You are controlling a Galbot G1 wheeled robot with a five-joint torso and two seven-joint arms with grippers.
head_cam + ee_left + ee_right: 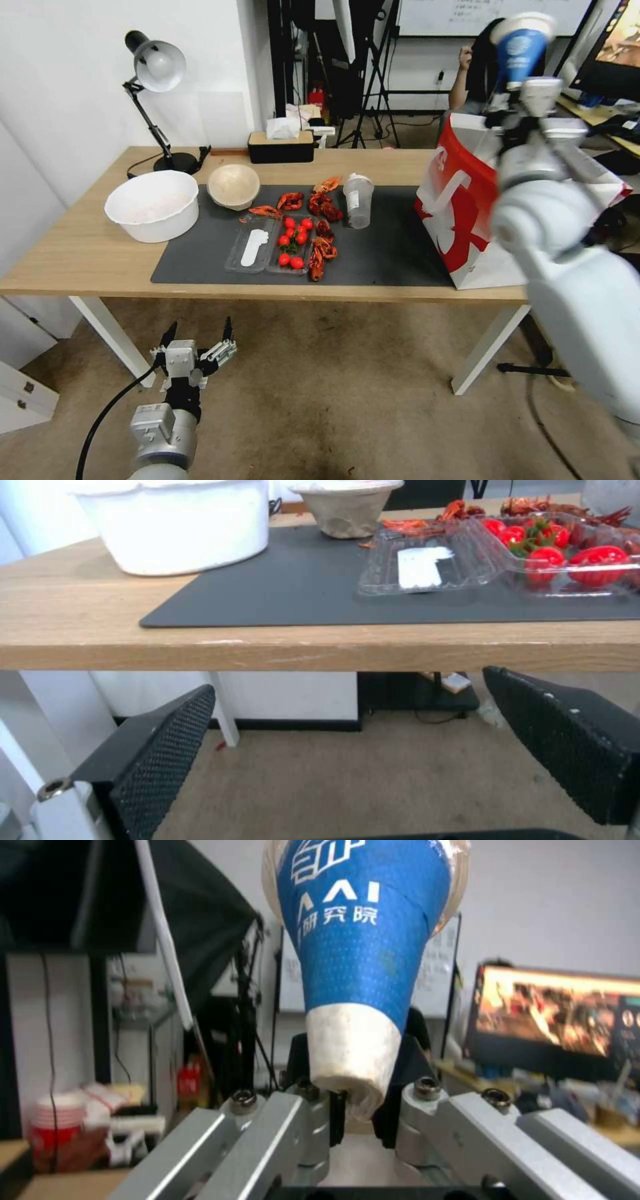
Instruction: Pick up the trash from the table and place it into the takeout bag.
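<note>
Your right hand (527, 90), upper right of the frame, grips the blue cup (522, 43) by its base above the takeout bag (460, 213). Carry step under way; next, likely lower it into the bag's mouth. Your left hand (198, 347) waits open, lower left, below the table (73, 260).

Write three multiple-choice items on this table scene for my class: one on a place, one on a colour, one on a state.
1. Where is the takeout bag?
A. at the table's right end
B. beside the lamp
C. on the floor

2. What colour is the mat?
A. white
B. dark grey
C. green

3. What is the right gripper doing?
A. hanging open
B. clamping a blue cup
C. holding a bowl

Answers: 1 A, it stands on the table there; 2 B, as the head view shows; 3 B, the cup's base sits between its fingers.
</note>
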